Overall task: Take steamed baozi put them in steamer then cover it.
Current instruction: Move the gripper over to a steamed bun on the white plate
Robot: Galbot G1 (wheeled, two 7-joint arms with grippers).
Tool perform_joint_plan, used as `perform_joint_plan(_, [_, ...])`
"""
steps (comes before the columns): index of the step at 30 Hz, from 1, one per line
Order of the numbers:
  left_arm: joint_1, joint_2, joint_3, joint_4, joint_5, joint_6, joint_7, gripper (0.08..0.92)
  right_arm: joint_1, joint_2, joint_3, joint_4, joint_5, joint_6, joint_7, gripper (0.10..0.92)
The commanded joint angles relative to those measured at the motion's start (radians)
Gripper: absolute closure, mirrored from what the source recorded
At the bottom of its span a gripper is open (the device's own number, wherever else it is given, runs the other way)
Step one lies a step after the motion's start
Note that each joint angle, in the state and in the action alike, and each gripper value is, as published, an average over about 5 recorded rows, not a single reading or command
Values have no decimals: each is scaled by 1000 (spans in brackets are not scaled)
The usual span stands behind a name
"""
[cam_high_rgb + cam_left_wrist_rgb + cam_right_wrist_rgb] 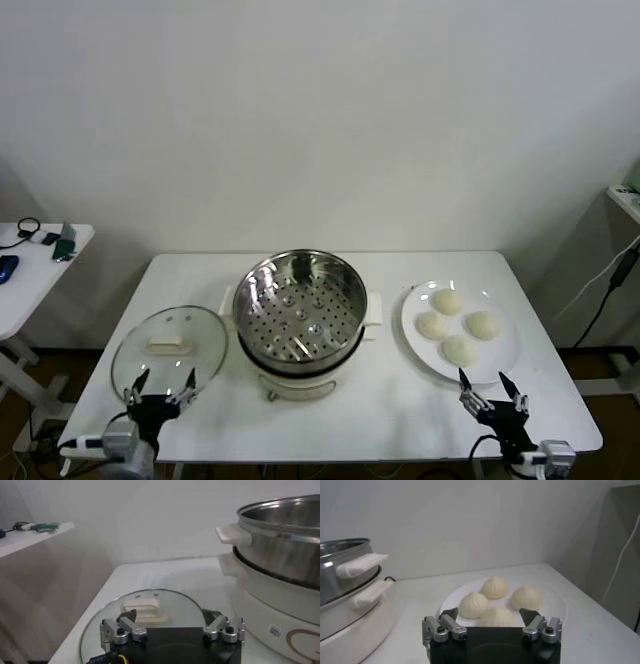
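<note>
Several cream-white baozi (458, 324) lie on a round white plate (505, 350) at the table's right; they also show in the right wrist view (474, 604). The steel steamer (300, 303) stands empty on its white pot base at the middle, and also shows in the left wrist view (285, 540). A glass lid (168, 349) with a white handle lies flat to its left. My right gripper (492, 386) is open and empty, just in front of the plate (489, 615). My left gripper (162, 381) is open and empty at the lid's near edge (169, 616).
A white side table (30, 265) with small items stands at the far left. A cable (610, 290) hangs at the far right beside the table. The white table (380, 410) ends close in front of both grippers.
</note>
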Motion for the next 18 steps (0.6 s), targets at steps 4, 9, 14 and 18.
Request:
perform_joint_plan(4, [-4, 6, 7, -2, -3, 0, 4, 177, 360, -134, -39, -53, -60, -178, 56, 203])
perform_joint_plan(9, [-8, 7, 15, -4, -3, -3, 15, 177, 716, -298, -210, -217, -21, -279, -15, 203])
perform_joint_plan(14, [-13, 12, 16, -6, -8, -6, 18, 177, 1064, -506, -512, -390, -79, -372, -308, 203])
perform_joint_plan(18, [-16, 15, 17, -7, -16, -10, 19, 177, 1316, -616, -807, -512, -220, -348, -581, 203])
